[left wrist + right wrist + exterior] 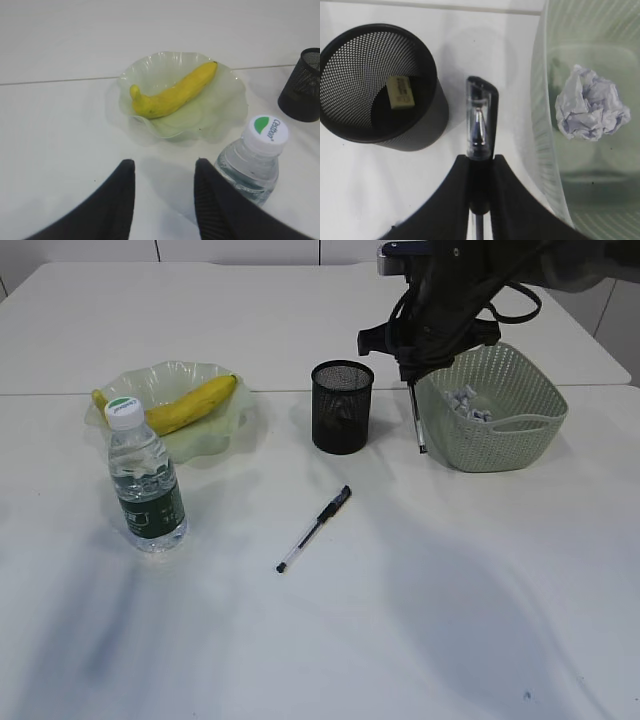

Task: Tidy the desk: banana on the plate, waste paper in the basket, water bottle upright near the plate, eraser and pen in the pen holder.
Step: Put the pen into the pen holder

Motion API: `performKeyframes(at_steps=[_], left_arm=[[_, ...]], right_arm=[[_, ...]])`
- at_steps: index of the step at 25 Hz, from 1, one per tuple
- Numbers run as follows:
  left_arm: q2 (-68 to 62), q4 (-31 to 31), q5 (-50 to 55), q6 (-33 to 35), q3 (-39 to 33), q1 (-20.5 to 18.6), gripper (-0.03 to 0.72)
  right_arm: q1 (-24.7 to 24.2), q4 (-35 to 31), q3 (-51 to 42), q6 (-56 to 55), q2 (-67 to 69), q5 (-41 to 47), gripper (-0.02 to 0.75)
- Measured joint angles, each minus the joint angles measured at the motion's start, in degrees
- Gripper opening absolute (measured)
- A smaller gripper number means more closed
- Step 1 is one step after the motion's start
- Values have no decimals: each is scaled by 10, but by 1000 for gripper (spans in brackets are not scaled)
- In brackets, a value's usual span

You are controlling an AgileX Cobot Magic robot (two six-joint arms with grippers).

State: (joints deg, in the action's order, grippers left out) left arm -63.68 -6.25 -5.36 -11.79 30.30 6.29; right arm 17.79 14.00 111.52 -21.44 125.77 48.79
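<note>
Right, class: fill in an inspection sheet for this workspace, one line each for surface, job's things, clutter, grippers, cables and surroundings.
Surface: white table, bare in front.
Job's things: banana lies on plate; water bottle upright beside plate; eraser inside pen holder; crumpled paper in basket; one pen lying on table.
Clutter: nothing seen.
Grippers: left gripper open, empty, above the table before the plate; right gripper shut on second pen, between holder and basket.
Cables: black cable looped on right arm.
Surroundings: another white table behind.
</note>
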Motion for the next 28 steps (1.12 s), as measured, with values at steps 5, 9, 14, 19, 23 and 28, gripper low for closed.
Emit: performKeyframes(at_steps=[5,9,14,19,23,28], left_arm=[[0,-23,-30,0,0,0,276],[0,-28,-52,0,0,0,276],[0,-29,-60,0,0,0,276],[0,-30,-62,3,0,0,276],[0,-30,-62,14,0,0,276],[0,-30,-63,19,0,0,276]], right_arm=[[0,15,0,0,0,-33,62],[0,26,0,0,0,-62,62],[0,39,0,0,0,-92,62],[0,46,0,1,-5,-123,62],[0,61,0,2,-20,-144,62],[0,67,0,2,-44,-178,62]])
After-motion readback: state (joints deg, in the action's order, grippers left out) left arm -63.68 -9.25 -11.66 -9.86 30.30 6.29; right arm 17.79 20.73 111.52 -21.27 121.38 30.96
